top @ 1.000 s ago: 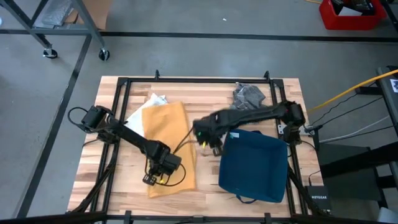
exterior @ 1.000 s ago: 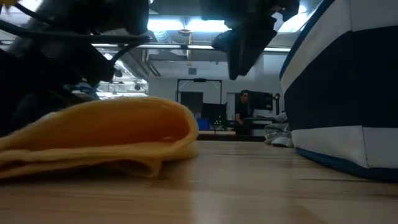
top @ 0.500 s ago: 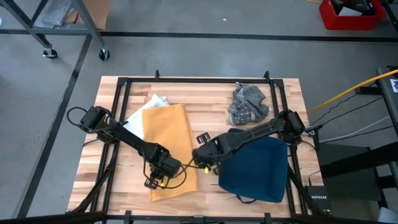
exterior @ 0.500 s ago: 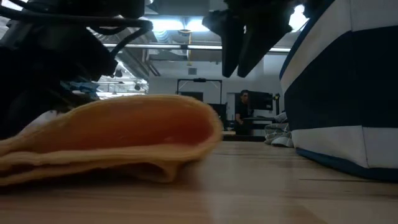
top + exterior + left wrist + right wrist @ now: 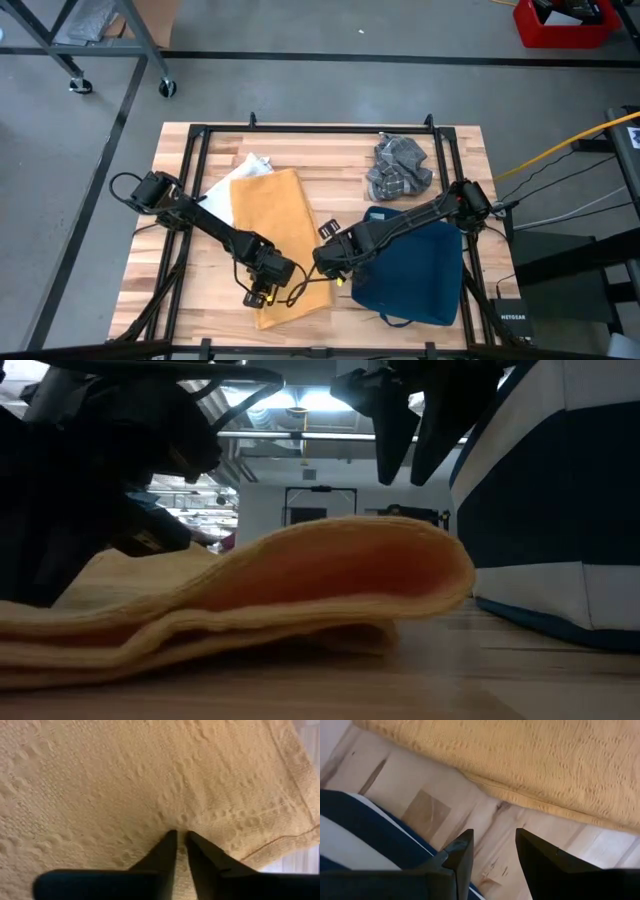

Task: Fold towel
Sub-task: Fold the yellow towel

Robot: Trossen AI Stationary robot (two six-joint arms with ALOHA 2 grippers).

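Two grippers at towel [image 5: 278, 240] near end: left gripper [image 5: 262, 293] fingers nearly together on cloth; right gripper [image 5: 333, 268] fingers apart, just beside edge.

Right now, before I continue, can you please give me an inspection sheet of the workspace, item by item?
Surface: pale wooden slat table in black frame.
Job's things: folded yellow terry towel, one edge bulging up in the low view.
Clutter: dark blue fabric bag; crumpled grey cloth; white cloth under the towel.
Grippers: left tool on the towel's near end, fingers almost together; right tool open, beside the towel, holding nothing.
Cables: yellow cable right of table.
Surroundings: red bin, grey floor.
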